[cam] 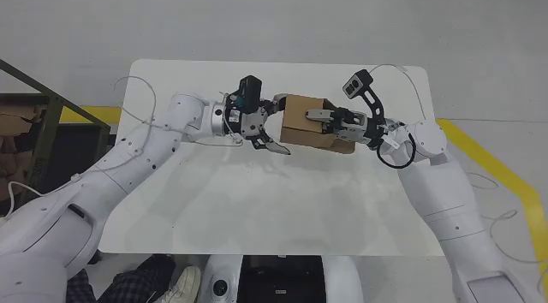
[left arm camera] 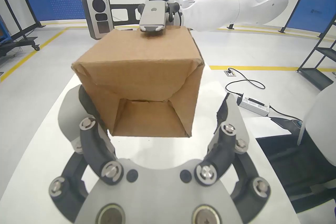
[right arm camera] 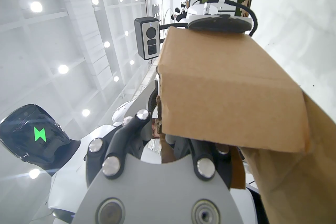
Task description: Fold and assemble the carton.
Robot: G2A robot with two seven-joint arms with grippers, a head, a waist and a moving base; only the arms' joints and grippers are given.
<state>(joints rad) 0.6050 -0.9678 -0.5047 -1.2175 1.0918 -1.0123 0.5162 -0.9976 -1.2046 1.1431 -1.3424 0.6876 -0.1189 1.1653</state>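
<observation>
Two hands meet at one carton [cam: 301,120], a box of plain brown corrugated cardboard, matte, with rough cut edges. It is over the middle of the smooth white worktop [cam: 257,209], toward its far side. My left hand [cam: 275,127] is spread wide at the carton's folded-in end. Its fingers [left arm camera: 227,114], grey metal with dark ragged pads, stand either side of the box. One is clear of the wall; the other is partly hidden behind the opposite wall, so I cannot tell if it touches. At that end the flaps meet and close off the inside, with the upper flap [left arm camera: 136,78] bent down across the opening and a side flap [left arm camera: 190,93] slanting inward. My right hand [cam: 320,116] is at the other end, clamped on the carton's top wall, one silver-grey finger lying flat on the top face. A loose flap [right arm camera: 294,170] sticks out at that end beside it.
</observation>
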